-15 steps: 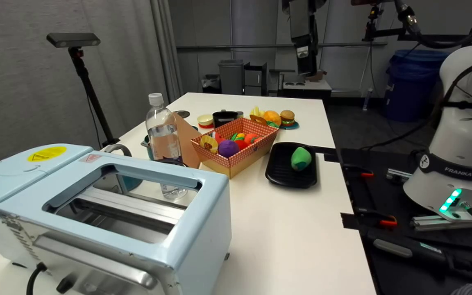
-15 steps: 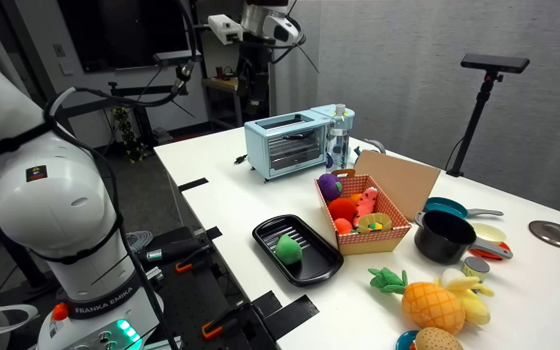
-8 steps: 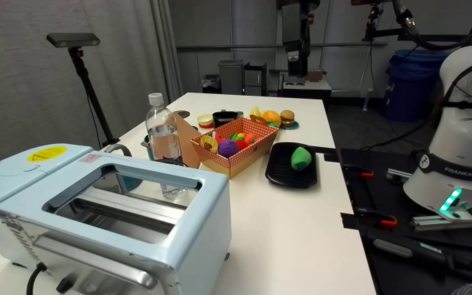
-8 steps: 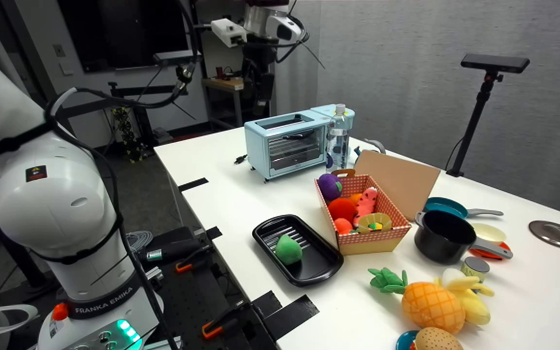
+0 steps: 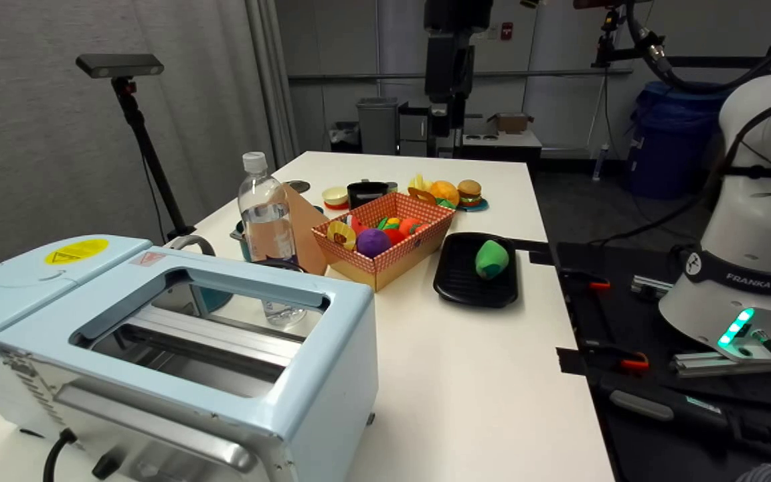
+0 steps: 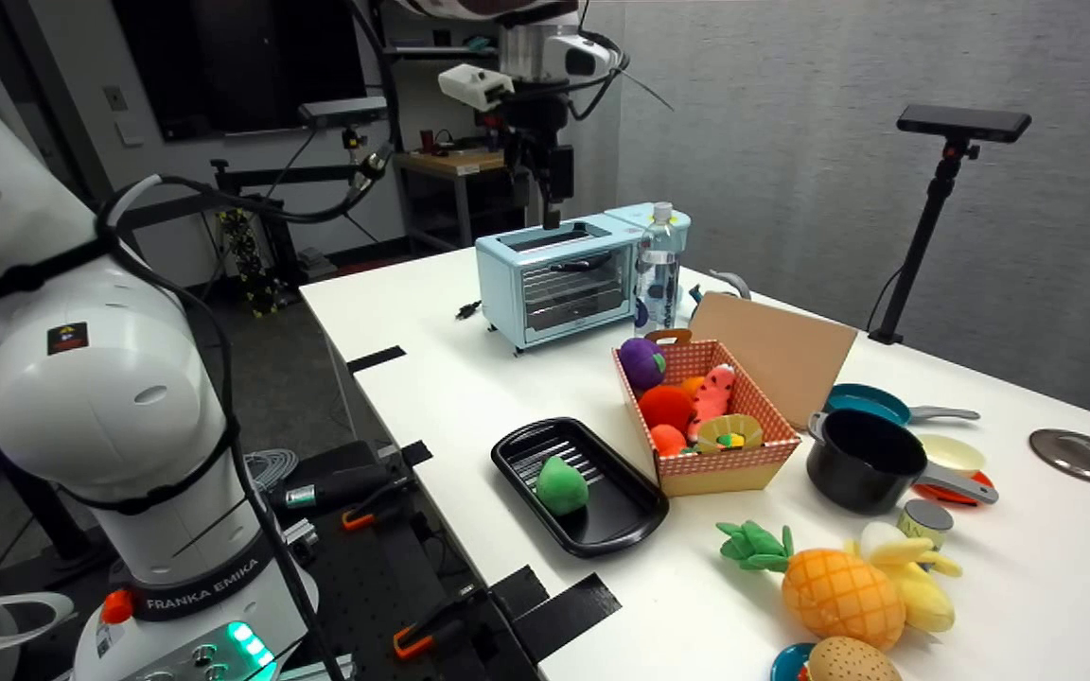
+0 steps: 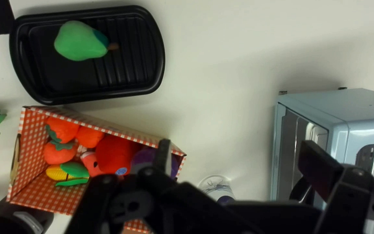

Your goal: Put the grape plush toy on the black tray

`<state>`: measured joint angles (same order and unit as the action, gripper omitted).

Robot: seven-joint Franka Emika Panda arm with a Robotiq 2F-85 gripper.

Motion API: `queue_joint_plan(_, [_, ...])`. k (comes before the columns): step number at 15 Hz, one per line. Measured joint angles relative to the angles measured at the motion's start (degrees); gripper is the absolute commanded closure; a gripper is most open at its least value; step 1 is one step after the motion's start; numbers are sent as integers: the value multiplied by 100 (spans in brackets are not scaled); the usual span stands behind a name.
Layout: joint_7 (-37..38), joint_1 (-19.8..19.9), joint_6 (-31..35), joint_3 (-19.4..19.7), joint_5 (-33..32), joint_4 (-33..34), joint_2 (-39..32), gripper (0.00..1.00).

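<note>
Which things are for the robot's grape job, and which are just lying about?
For the job:
purple grape toy, in the checked box
black tray
gripper, open

Just lying about, for example:
green pear toy, on the tray
pineapple toy
toaster oven
water bottle

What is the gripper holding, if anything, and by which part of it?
Nothing is held: the gripper is open, and the grape plush toy lies in the checked box.

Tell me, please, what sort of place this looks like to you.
Probably a robotics lab: a robot arm stands beside a table set with toy food, and a camera sits on a stand.
</note>
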<state>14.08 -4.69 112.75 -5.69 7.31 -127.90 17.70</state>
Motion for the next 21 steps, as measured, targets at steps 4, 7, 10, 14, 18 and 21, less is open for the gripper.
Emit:
queue_joint_plan(4, [18,109,505,1,-413,22,-381,0])
queue_joint_plan(7, [45,139,809,3,-697,90,-732,0])
queue_joint_plan(10, [137,139,993,3,-937,215,-1097,0])
queue_joint_plan(14, [276,139,1093,14,-1128,529,-1582,0])
queue_joint_plan(18, [365,137,1103,36,-1150,984,-2050,0])
queue_joint_plan(21, [434,134,1105,64,-1150,1317,-2366,0])
